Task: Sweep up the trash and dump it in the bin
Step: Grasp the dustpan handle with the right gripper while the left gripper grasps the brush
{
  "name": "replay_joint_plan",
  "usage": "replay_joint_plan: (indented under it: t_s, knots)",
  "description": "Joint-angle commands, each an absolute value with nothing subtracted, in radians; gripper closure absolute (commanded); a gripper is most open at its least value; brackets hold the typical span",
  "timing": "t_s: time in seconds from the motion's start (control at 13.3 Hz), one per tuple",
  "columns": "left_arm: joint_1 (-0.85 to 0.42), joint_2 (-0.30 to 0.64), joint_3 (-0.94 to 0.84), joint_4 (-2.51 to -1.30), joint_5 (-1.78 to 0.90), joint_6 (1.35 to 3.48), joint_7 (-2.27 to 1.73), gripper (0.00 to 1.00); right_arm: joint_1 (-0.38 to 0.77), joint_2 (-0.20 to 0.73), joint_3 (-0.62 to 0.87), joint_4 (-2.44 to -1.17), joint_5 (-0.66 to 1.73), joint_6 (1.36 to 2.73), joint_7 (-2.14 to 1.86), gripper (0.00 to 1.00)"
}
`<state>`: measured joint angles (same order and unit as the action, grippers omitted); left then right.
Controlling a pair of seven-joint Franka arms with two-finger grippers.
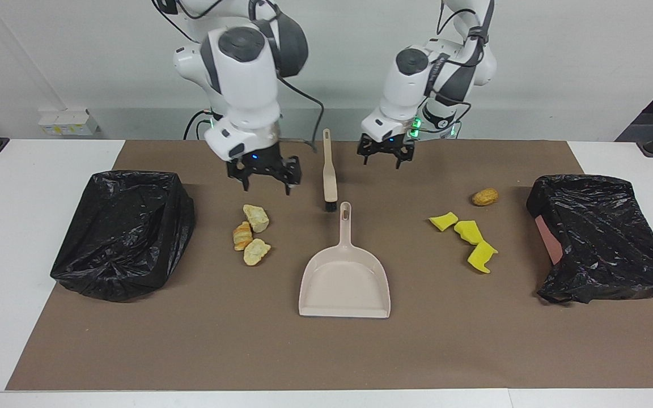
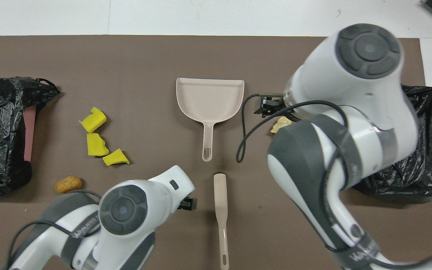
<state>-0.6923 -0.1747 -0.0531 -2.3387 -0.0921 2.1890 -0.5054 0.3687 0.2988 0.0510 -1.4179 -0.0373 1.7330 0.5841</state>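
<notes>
Brown-matted surface (image 1: 326, 351) carrying two black-bagged bins (image 1: 125, 232) (image 1: 601, 238) at its ends, beige dustpan (image 1: 344, 283) mid-mat, brush (image 1: 329, 175) nearer the robots, trash in two clusters flanking the dustpan: bread pieces (image 1: 251, 235), yellow wedges (image 1: 468, 238), walnut-like lump (image 1: 484, 196); right gripper (image 1: 264, 175) over the bread pieces and left gripper (image 1: 386, 152) beside the brush, jaws apart, empty.
</notes>
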Motion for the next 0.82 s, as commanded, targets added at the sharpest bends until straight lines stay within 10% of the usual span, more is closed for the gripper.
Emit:
replay_joint_plan:
  t_s: [0.0,0.75]
  knots:
    - [-0.828,-0.210,-0.032,-2.430,-0.101,2.305,-0.638,0.00,0.417,0.432,0.051,-1.296,-0.052,1.761,0.647,0.00]
    - [-1.043,-0.060,-0.041,-2.415,-0.100,2.444,-0.909,0.00,0.583,0.557,0.052,-1.370,-0.038,1.937,0.759,0.08]
